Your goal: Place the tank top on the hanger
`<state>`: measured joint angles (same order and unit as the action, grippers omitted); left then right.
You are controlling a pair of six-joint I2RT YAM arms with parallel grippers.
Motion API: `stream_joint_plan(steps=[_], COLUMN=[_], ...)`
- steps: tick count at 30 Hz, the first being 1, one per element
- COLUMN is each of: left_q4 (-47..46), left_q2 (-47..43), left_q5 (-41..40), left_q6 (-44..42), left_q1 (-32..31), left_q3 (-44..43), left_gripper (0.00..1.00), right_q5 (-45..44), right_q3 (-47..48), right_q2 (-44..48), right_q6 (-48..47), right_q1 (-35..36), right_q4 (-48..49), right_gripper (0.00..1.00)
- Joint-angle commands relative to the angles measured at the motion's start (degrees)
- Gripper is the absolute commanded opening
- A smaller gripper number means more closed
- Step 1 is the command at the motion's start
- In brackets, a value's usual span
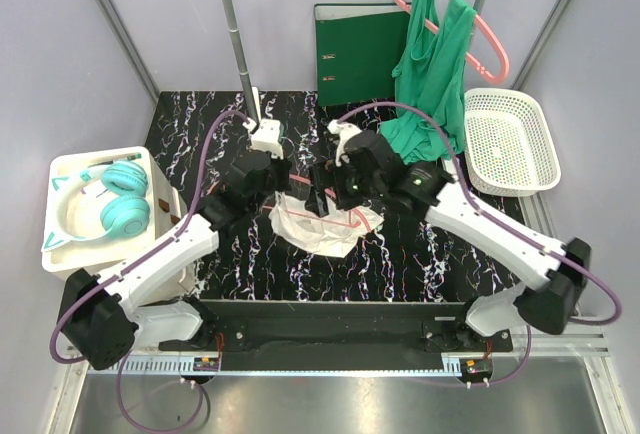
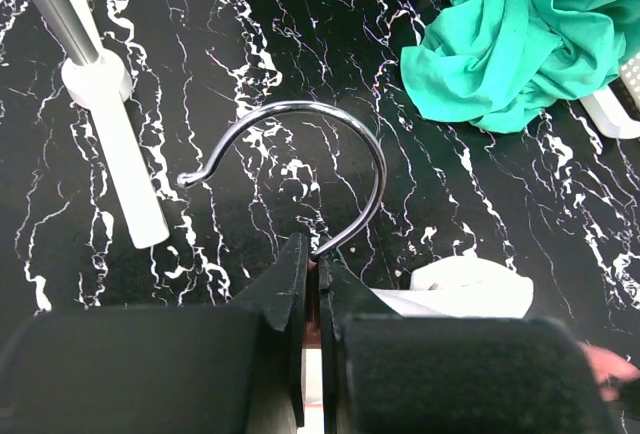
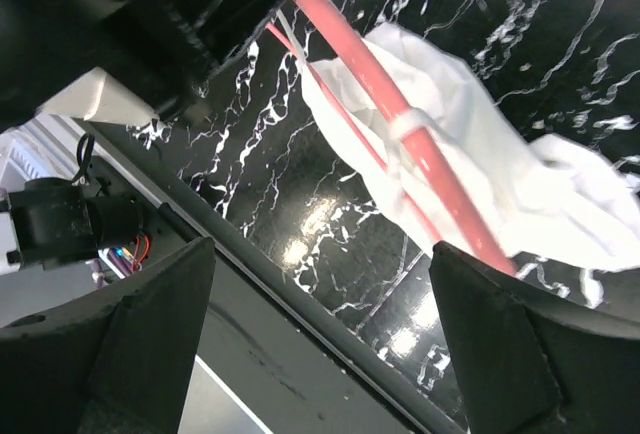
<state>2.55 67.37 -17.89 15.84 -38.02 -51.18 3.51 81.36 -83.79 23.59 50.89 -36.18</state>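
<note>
My left gripper (image 2: 312, 289) clamps the hanger (image 3: 365, 69) by its hook (to steady it); my right gripper (image 3: 320, 254) hangs released over the tank top (image 3: 450, 84), seemingly only partly threaded.

A black table (image 1: 210, 124) veined with white fills the middle, glossy enough to throw back soft glare. Pale lilac walls (image 1: 60, 54) close it in on three sides, with grey metal struts (image 1: 115, 24) slanting up the back corners. A grey metal pole (image 1: 235, 34) rises from a white foot (image 1: 265, 137) near the rear. A green binder (image 1: 360, 49) leans against the back wall, green cloth (image 1: 435, 84) hanging beside it. A white basket (image 1: 508, 144) sits at the right, a white tray (image 1: 70, 169) with teal headphones (image 1: 115, 204) at the left. A grey metal sheet (image 1: 330, 404) runs along the near edge.
</note>
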Motion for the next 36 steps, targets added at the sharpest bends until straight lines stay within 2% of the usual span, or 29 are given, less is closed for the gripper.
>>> stream_joint_plan(steps=[1, 7, 13, 20, 24, 25, 27, 28, 32, 33, 36], left_q4=[-4.47, -6.41, -5.45, -5.18, -5.62, -5.71, -5.71, -5.88, -7.81, -7.82, -7.47], left_q2=[-1.63, -5.06, -8.13, -9.89, -10.25, -10.33, -10.25, -10.42, -10.60, -10.34, -9.72], left_q5=[0.31, 6.11, 8.66, 13.58, 14.72, 14.90, 15.86, 16.30, 17.54, 17.54, 17.54], left_q6=[-3.17, -5.28, -7.04, -8.01, -7.84, -7.75, -7.66, -7.49, -6.26, -5.65, -4.85], left_q1=[-0.21, -0.21, -0.21, -0.12, -0.21, -0.13, -0.12, -0.12, -0.04, -0.12, -0.04], left_q3=[-2.44, -0.59, -0.59, -0.68, -0.85, -0.94, -1.03, -1.03, -0.50, -0.68, -1.64], left_gripper=[0.00, 0.00, 0.00, 0.00, 0.00, 0.00, 0.00, 0.00, 0.02, 0.17, 0.43], right_q5=[-4.55, -8.34, -0.27, 1.85, 3.17, 3.35, 3.61, 3.79, 3.61, 2.04, -1.91], right_q3=[2.49, -2.78, -11.03, -16.85, -19.57, -20.62, -21.50, -22.64, -24.41, -24.67, -25.38], right_q2=[8.98, 11.54, 13.30, 15.85, 16.64, 16.90, 18.04, 18.57, 21.56, 22.87, 24.99], right_q6=[-4.60, -11.20, -15.41, -17.44, -17.71, -17.71, -17.09, -17.00, -16.39, -16.04, -13.67], right_q1=[0.26, 0.17, 0.26, 0.26, 0.26, 0.26, 0.26, 0.26, 0.35, 0.26, 0.26], right_q4=[-2.58, -2.31, 1.99, 6.38, 9.37, 9.99, 11.75, 12.36, 14.21, 14.39, 14.74], right_gripper=[0.98, 0.99, 0.95, 0.94, 0.77, 0.63, 0.46, 0.29, 0.00, 0.00, 0.00])
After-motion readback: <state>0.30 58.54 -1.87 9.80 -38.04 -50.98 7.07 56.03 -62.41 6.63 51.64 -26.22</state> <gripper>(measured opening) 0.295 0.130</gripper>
